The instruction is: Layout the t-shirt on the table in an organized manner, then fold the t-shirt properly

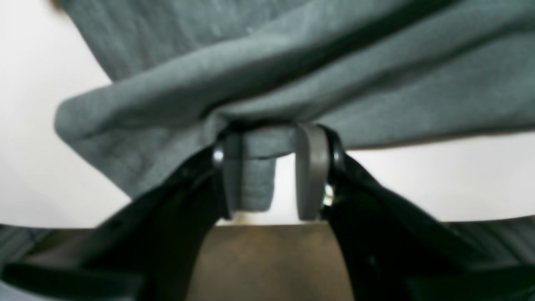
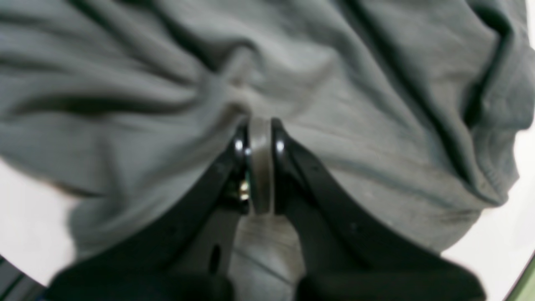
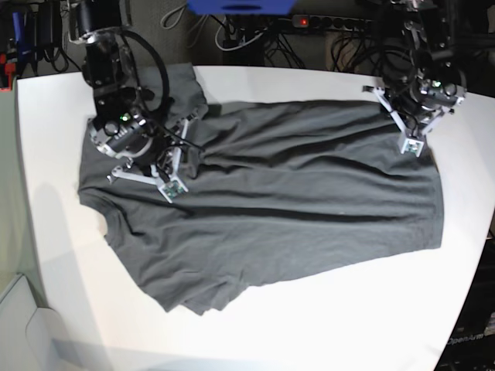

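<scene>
The left hand (image 1: 267,171) grips a bunched edge of the t-shirt (image 1: 292,75): cloth fills the gap between its grey pads (image 1: 311,167), which stand a little apart with a strip of fabric hanging beside the left one. In the base view this left hand (image 3: 411,143) sits at the shirt's far right corner. The right hand (image 2: 260,167) is clenched tight, pads pressed together with their tips at the wrinkled cloth (whether any fabric is pinched between them cannot be told). From the base camera the right hand (image 3: 172,185) lies over the shirt's upper left part, near the neck. The t-shirt (image 3: 294,201) is spread across the white counter (image 3: 54,232), mostly flat, with long creases and a rumpled lower-left portion.
</scene>
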Robot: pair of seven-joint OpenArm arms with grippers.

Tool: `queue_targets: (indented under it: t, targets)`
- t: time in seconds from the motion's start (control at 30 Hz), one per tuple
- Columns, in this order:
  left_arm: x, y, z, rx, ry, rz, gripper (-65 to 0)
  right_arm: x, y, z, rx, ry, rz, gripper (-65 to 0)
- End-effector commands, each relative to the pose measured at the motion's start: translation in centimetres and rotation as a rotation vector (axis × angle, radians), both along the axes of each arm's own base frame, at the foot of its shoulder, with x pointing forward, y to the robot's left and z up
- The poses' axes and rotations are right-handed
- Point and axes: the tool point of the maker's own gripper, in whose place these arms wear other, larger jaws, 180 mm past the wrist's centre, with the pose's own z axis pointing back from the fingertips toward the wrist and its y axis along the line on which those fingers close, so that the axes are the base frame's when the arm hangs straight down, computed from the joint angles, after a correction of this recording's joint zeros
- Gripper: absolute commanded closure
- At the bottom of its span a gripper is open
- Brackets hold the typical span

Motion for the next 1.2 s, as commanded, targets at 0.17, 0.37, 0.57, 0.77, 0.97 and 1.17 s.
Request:
queue_targets:
  t: [0.17,0.37,0.57,0.77,0.97,1.17]
  targets:
    - [-3.0,5.1,0.5,0.162,0.1,-0.019,-21.1,1.9,-4.0,-1.8,0.013,0.011,-0.114,0.0]
    - [-4.4,7.2,0.9,0.22,0.142,-0.04,-21.1,1.6,-6.0,-3.8,0.034,0.038,-0.177,0.0]
    - [-4.4,8.7,1.9,0.267,0.143,-0.057,-21.1,0.6,-6.1,-4.4,0.028,0.062,-0.174,0.0]
    - [-3.0,9.3,5.8,0.337,0.044,-0.069,-21.1,0.5,-7.6,-4.3,-0.009,0.062,-0.175,0.0]
    - [-1.0,8.2,8.5,0.361,-0.058,-0.099,-21.1,1.1,-7.5,-1.1,-0.024,-0.036,-0.142,0.0]
    - [3.3,7.9,10.9,0.352,-0.183,-0.065,-21.1,-1.4,-5.9,0.7,-0.016,-0.079,-0.098,0.0]
